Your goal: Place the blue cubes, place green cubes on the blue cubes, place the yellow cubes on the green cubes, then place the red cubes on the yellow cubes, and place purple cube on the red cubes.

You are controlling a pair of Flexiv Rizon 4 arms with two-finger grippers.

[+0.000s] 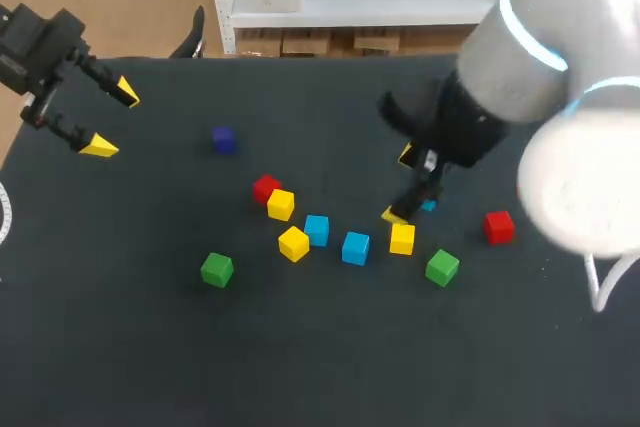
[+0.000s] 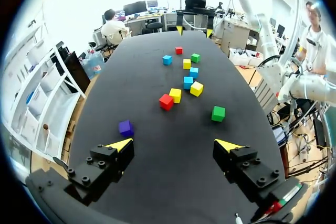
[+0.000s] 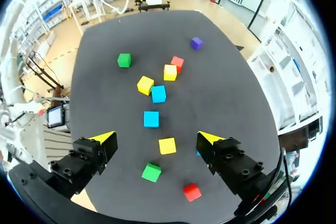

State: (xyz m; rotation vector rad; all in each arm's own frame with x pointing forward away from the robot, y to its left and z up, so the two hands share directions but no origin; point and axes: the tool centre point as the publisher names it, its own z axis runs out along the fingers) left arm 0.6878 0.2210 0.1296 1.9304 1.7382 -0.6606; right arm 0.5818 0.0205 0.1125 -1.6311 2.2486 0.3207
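Head view puts the left gripper (image 1: pixel 112 119) over the far left corner of the table (image 1: pixel 150 367). Its fingers are spread wide with nothing between them, and it is well apart from the main scatter of cubes. The purple cube (image 1: pixel 223 139) lies alone and is the cube nearest to it; in the left wrist view it sits just ahead of one yellow tip.

The right arm (image 1: pixel 540 57) comes in from the right, and the right gripper (image 1: pixel 399 185) hangs over the right part of the scatter. Its pincer is spread too and pinches nothing. In the right wrist view the near yellow cube (image 3: pixel 167 145) shows between the fingers and touches neither. A half-hidden blue cube (image 1: pixel 428 205) lies just beside one finger, and only a sliver of it is visible there.

Every cube rests singly on the table, none on another. The left red cube (image 1: pixel 266 188) touches the upper yellow cube (image 1: pixel 281 204). Just below them, the lower yellow cube (image 1: pixel 293 243) lies against the left blue cube (image 1: pixel 317 230), with the middle blue cube (image 1: pixel 355 247) close beside. The right green cube (image 1: pixel 442 267) lies near the near yellow cube, and the right red cube (image 1: pixel 498 227) sits a little farther to the right. The left green cube (image 1: pixel 216 269) lies apart at the left of the group.
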